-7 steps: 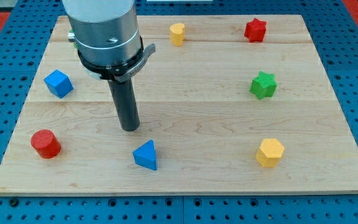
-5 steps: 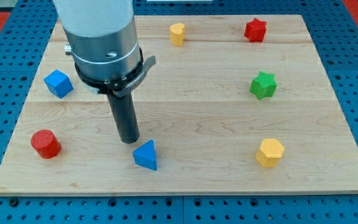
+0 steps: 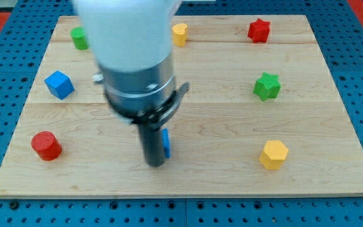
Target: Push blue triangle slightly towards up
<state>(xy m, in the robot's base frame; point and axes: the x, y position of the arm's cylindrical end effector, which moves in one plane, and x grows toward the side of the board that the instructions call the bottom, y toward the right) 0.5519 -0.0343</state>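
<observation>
One blue triangle (image 3: 166,143) behind my tip (image 3: 154,164)

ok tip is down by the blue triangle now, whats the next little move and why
Probably a short push toward the view's top. My tip sits low on the board, and the rod hides most of the blue triangle, leaving only a sliver at its right edge. If contact seems off-centre, shifting slightly right first may keep the block from slipping aside.

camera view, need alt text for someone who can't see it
My tip sits low on a wooden board, hiding most of the blue triangle just behind it. Other coloured blocks lie scattered around the board's edges.
</observation>
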